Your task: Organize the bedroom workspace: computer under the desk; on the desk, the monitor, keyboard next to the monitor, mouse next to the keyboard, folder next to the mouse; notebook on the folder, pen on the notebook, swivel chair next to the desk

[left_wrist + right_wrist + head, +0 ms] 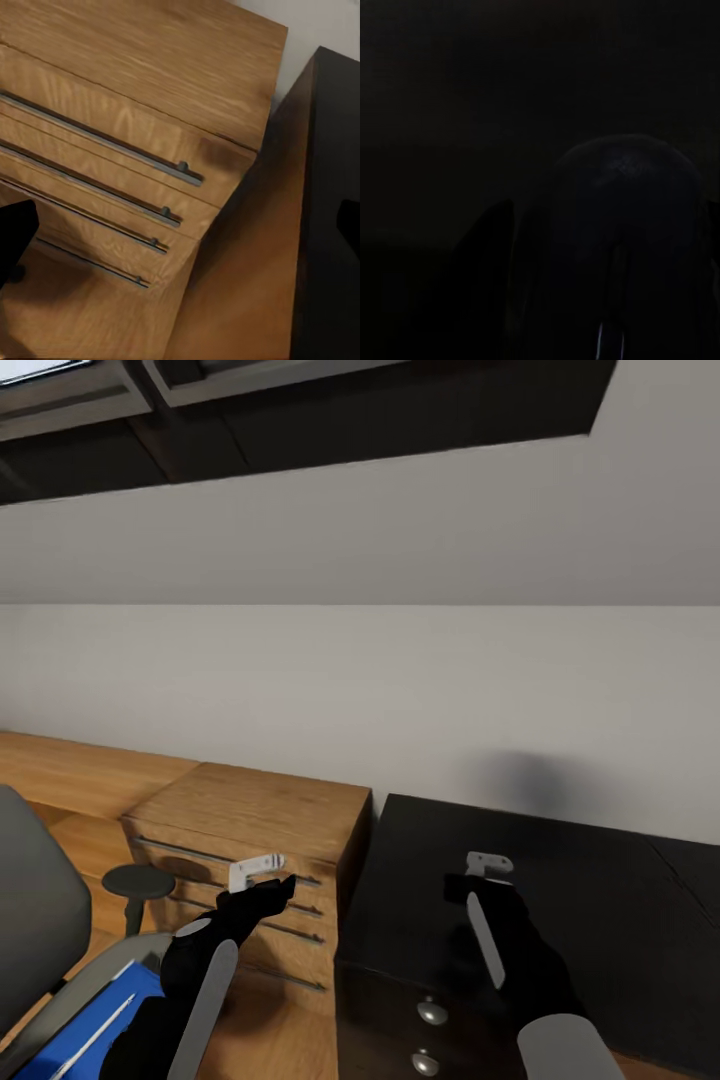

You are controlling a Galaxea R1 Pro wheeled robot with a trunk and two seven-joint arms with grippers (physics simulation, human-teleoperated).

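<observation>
Room: plain pale wall (400,690) ahead, dark window frame above.
Furniture: light oak drawer chest with long metal bar handles (260,810) at left-centre; black cabinet with round metal knobs (560,900) to its right, the two just beside each other.
Task items: grey swivel chair (35,920) near left, blue folder (95,1015) lying on its seat.
Left gripper (262,872): raised before the chest, empty; finger state cannot be told.
Right gripper (485,872): over the black cabinet; finger state cannot be told.
Risk: turning toward the chair may swing the left arm into the chest.
</observation>
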